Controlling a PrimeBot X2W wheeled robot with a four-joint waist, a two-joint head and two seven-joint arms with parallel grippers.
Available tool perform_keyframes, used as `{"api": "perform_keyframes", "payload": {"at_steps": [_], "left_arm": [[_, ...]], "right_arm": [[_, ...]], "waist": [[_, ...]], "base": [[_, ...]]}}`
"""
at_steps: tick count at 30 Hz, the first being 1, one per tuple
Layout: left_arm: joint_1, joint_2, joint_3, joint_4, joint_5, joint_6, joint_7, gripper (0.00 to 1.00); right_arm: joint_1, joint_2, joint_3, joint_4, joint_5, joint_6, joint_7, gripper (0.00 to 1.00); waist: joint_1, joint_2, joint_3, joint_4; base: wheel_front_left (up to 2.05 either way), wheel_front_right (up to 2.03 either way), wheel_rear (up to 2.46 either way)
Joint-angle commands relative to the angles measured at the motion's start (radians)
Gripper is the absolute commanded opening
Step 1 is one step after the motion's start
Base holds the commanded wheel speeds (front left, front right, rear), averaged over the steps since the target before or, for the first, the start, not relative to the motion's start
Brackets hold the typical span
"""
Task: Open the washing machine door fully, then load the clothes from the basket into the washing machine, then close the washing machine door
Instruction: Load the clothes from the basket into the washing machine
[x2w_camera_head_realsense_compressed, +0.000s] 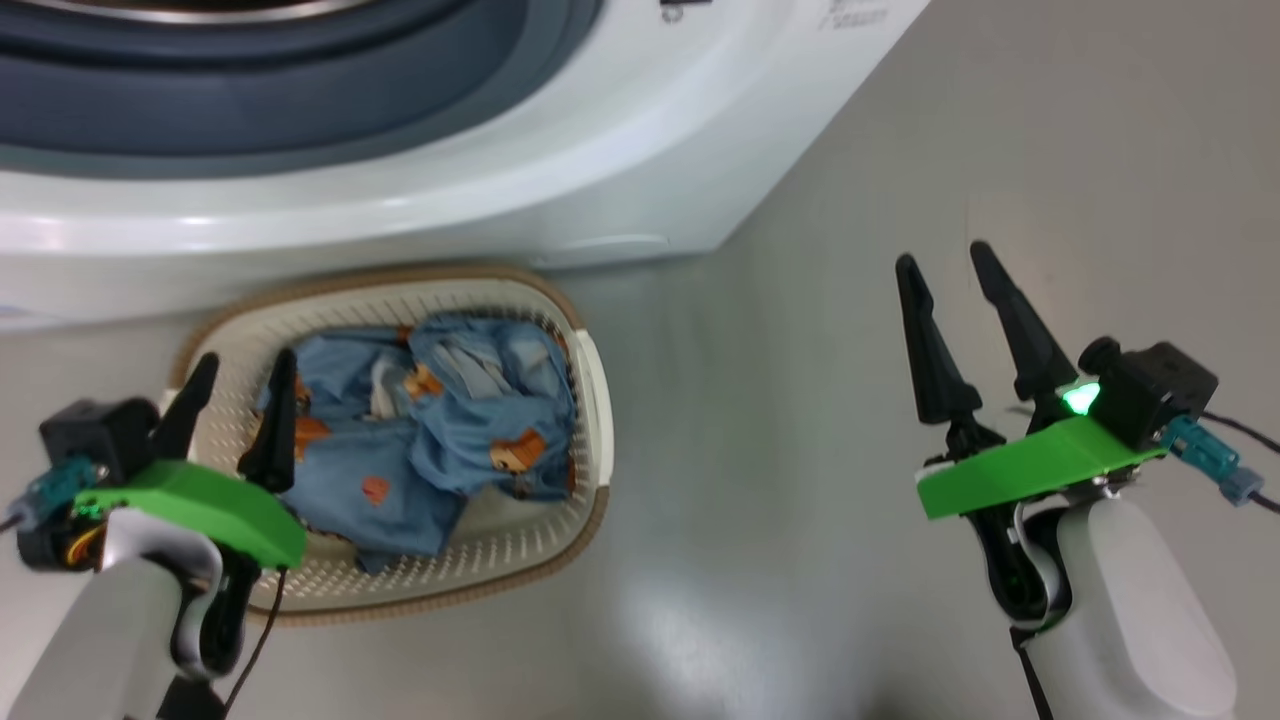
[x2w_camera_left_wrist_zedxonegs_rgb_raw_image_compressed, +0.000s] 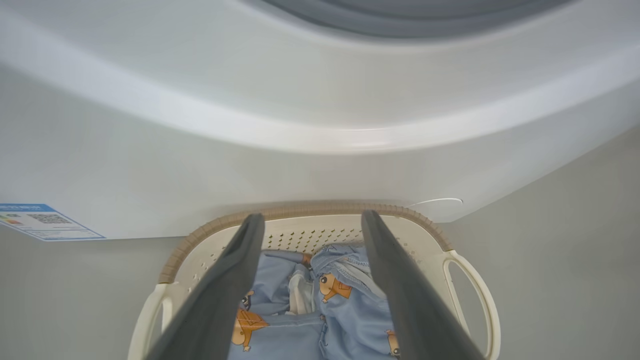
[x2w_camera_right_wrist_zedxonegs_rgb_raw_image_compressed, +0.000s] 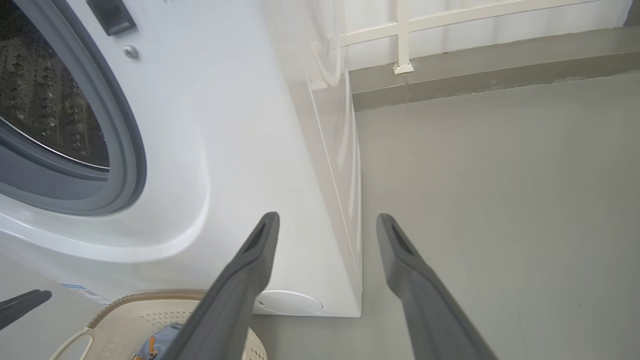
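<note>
Directly beneath the left gripper (x2w_camera_head_realsense_compressed: 247, 356) lie the clothes (x2w_camera_head_realsense_compressed: 440, 430), a crumpled blue heap in the basket (x2w_camera_head_realsense_compressed: 592, 420), which sits on the floor (x2w_camera_head_realsense_compressed: 780, 450) just in front of the machine (x2w_camera_head_realsense_compressed: 600, 150). The gripper's two fingers stand wide apart and hold nothing, with their tips over the heap's left edge, pointing toward the machine. The right gripper (x2w_camera_head_realsense_compressed: 943, 256), equally spread and empty, hangs over bare floor well off to the right. The left arm is plainly nearer. The drum (x2w_camera_right_wrist_zedxonegs_rgb_raw_image_compressed: 45, 100) gapes uncovered, up behind the basket.
</note>
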Motion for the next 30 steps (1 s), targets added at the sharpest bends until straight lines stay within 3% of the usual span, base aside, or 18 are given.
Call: {"api": "perform_keyframes", "payload": {"at_steps": [1, 15, 30], "left_arm": [[-0.038, 0.043, 0.002, 0.009, -0.028, -0.002, 0.002, 1.0], [-0.225, 0.097, -0.29, 0.2, -0.224, -0.002, 0.073, 1.0], [-0.384, 0.095, -0.449, 0.322, -0.437, -0.002, 0.208, 1.0]], "right_arm": [[-0.011, 0.009, 0.016, -0.03, -0.009, 0.002, -0.012, 1.0], [-0.056, 0.014, 0.042, -0.064, 0.033, 0.002, -0.012, 1.0], [-0.06, 0.014, 0.085, -0.074, 0.087, 0.002, -0.012, 1.0]], "waist": [[0.0, -0.0001, 0.089, -0.031], [0.0, -0.0001, 0.229, -0.103], [0.0, -0.0001, 0.304, -0.174]], "base": [[0.0, 0.0, 0.0], [0.0, 0.0, 0.0], [0.0, 0.0, 0.0]]}}
